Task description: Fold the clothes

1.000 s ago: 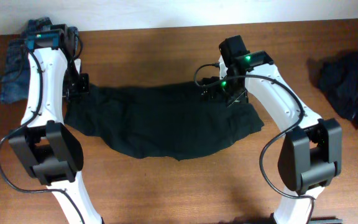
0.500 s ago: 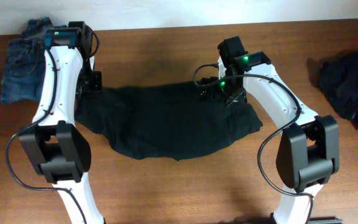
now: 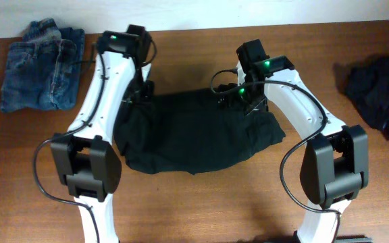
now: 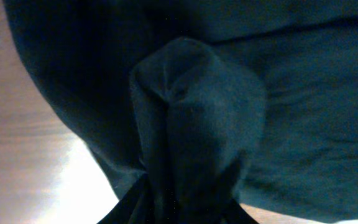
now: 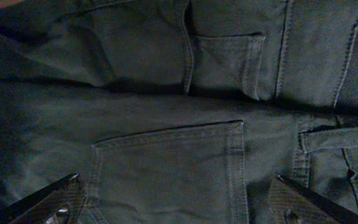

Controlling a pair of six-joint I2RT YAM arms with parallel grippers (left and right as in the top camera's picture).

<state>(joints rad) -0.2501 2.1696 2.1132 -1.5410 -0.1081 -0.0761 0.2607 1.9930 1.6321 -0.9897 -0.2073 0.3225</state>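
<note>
Spreading across the whole overhead view is the brown wooden surface I work at. In the middle of it lie the dark trousers, stretched crosswise between my two arms with their near edge bowed toward me. Their left end is gathered into a bunch, while the right end lies flatter on the wood. Far off to my right, well apart from the trousers, sits a crumpled dark garment in a loose heap. At the back left corner the folded blue jeans rest flat and squared, also well apart from the trousers. My left tool stands at the back left corner of the trousers. Its wrist camera shows a ridge of the dark cloth rising up between the fingers, pinched there, though the fingers themselves are only dim shapes at the bottom of the frame. My right tool hangs over the back right part of the trousers. Its fingers are spread wide and grip nothing, and I cannot tell whether they touch the cloth. Between them lies a stitched back pocket.
</note>
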